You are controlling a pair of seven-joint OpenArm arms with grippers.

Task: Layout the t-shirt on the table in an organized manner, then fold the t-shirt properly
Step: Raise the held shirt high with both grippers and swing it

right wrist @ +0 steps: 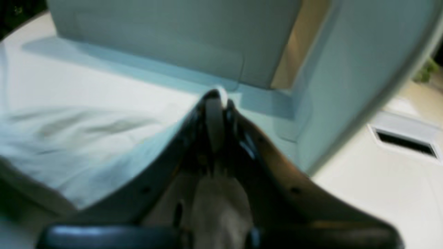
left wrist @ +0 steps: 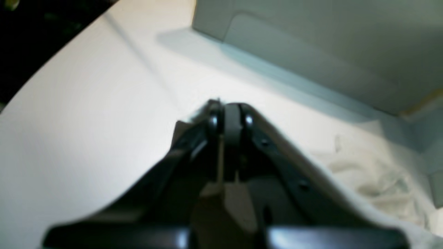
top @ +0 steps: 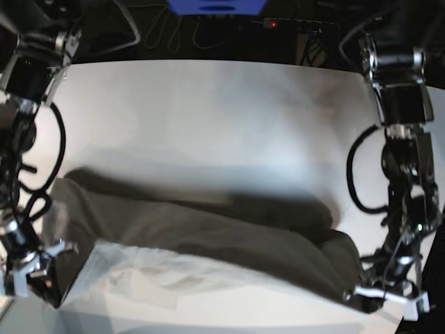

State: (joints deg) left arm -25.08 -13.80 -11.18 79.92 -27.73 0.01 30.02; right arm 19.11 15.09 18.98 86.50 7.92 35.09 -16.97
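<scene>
The pale beige-grey t-shirt (top: 181, 275) hangs stretched between my two grippers along the near side of the white table (top: 208, 118), casting a wide dark shadow behind it. On the right of the base view, my left gripper (top: 363, 295) is shut on one end of the shirt. The left wrist view shows that gripper (left wrist: 230, 117) pinching cloth, with crumpled fabric (left wrist: 373, 180) trailing off to its right. My right gripper (top: 59, 277) is shut on the other end. In its wrist view the gripper (right wrist: 216, 100) nips a thin fold, and the t-shirt (right wrist: 69, 138) spreads away to the left.
A pale grey box (left wrist: 311, 41) stands close ahead of both grippers and also shows large in the right wrist view (right wrist: 173, 41). The table's curved edge (left wrist: 55, 58) borders a dark floor. Cables and a blue object (top: 215, 5) lie beyond the far edge.
</scene>
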